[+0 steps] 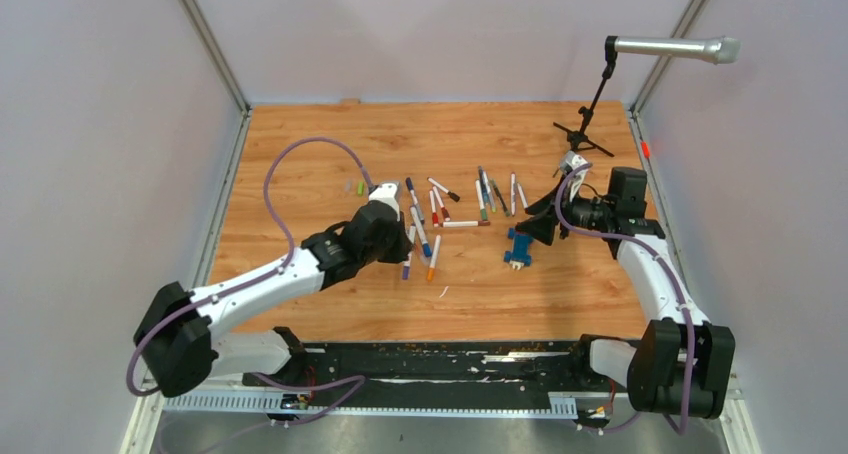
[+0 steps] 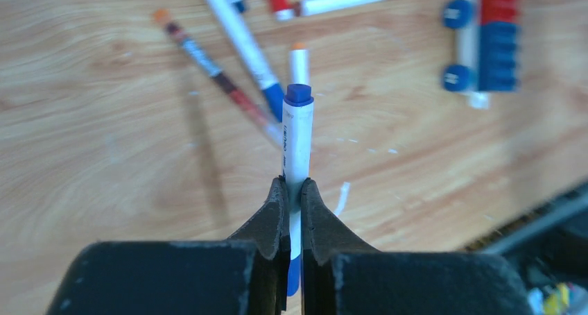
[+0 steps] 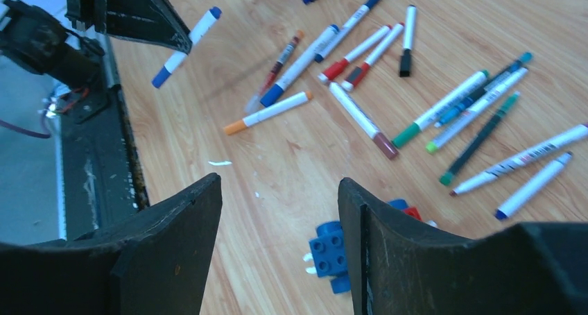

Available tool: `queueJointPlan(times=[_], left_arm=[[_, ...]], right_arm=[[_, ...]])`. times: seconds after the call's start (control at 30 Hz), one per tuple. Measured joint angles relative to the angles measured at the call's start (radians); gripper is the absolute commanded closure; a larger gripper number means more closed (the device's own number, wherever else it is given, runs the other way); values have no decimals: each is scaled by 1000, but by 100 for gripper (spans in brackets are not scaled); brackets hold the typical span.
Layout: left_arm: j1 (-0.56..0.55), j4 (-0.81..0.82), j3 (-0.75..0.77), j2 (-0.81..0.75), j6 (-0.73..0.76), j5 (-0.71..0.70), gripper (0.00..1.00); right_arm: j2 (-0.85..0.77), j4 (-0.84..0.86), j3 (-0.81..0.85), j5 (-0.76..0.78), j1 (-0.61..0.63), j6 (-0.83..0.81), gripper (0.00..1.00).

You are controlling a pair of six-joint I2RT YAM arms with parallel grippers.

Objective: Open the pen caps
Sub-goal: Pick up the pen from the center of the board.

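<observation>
Found left pincer (image 2: 294,190) clamped on blue-capped white pen (image 2: 298,131), clear of counter (image 1: 300,144). Couldn't read barrel print. Saw right pincer (image 3: 279,183) gaping above blue-red block (image 3: 326,249) toward counter's right edge. Noted pen caps (image 3: 274,95) on pens strewn mid-counter.

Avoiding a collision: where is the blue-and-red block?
The block: top view, right of table centre, beside the open right hand, nearer the robot than the rightmost pens.

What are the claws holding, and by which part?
The left claw grips a blue pen by its white barrel, just above the blue cap. The right claw is open, holding nothing.
</observation>
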Motion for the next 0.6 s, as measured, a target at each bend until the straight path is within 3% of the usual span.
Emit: queueJointPlan(times=[0.17, 0.33, 0.6], left_arm=[[0, 344, -174, -143, 31, 212, 100], [0, 657, -227, -139, -8, 360, 100], [-8, 959, -224, -66, -91, 437, 100]], right_arm=[[3, 30, 3, -55, 80, 87, 37], [37, 25, 77, -94, 193, 210, 35], [48, 156, 129, -111, 280, 533, 31]])
